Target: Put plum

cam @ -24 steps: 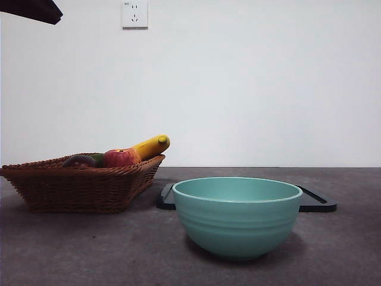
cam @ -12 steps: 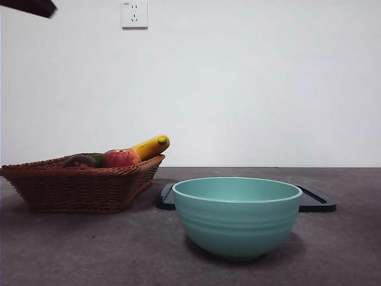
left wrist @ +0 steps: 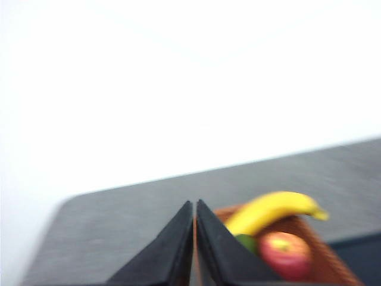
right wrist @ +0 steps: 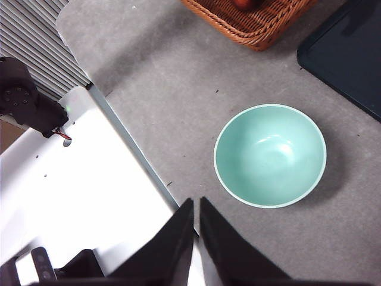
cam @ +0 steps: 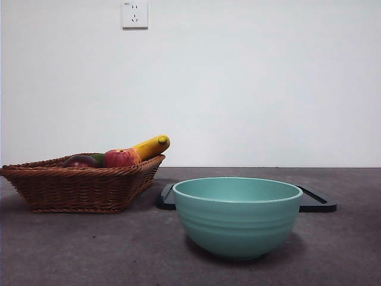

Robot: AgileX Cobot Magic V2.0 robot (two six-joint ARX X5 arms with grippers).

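The dark maroon plum [cam: 79, 161] lies in the brown wicker basket [cam: 77, 186] at the left of the table, next to a red-and-yellow apple [cam: 121, 158], a green fruit [cam: 97, 158] and a banana [cam: 152, 146]. My left gripper [left wrist: 194, 207] is shut and empty, raised well short of the basket; its view shows the banana [left wrist: 274, 210], apple [left wrist: 284, 252] and green fruit [left wrist: 245, 242], but the plum is hidden there. My right gripper [right wrist: 196, 204] is shut and empty, high above the table's edge beside the teal bowl [right wrist: 270, 155]. Neither gripper shows in the front view.
The empty teal bowl [cam: 237, 214] stands at the front centre. A flat black tray [cam: 315, 202] lies behind it, to the right of the basket, and shows in the right wrist view [right wrist: 351, 56]. The robot's white base [right wrist: 71, 196] borders the table's edge.
The dark arm tip at the top left corner of the front view has drawn back out of the picture. The fruits, basket, bowl and tray have not moved.
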